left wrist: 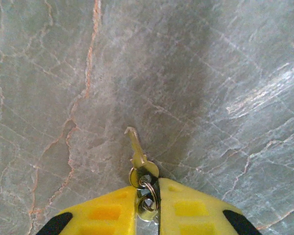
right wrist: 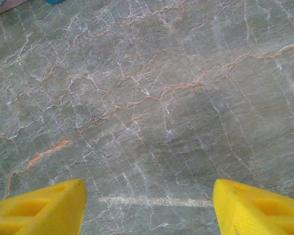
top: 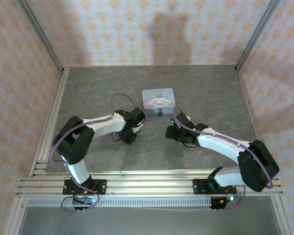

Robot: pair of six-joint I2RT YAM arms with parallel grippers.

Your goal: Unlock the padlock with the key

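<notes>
From above, the grey marbled worktop (top: 206, 93) carries a pale-blue tin (top: 158, 97) with a cartoon lid, towards the back. The little blue padlock (top: 158, 113) sits right against the tin's near edge. The left end effector (top: 129, 138) points down at the stone, left of the padlock and a little nearer the bases. The right end effector (top: 171, 132) hangs low on the other side, and the two are apart.

On the left wrist camera, the left end effector (left wrist: 148, 188) has its yellow fingers (left wrist: 108, 213) pressed together on a small ring (left wrist: 148, 203) and the head of the key (left wrist: 135, 147). The pale blade sticks out ahead over the stone.

On the right wrist camera, the right end effector (right wrist: 148, 185) is spread wide with nothing in it, and bare stone shows between its fingers (right wrist: 44, 208).
</notes>
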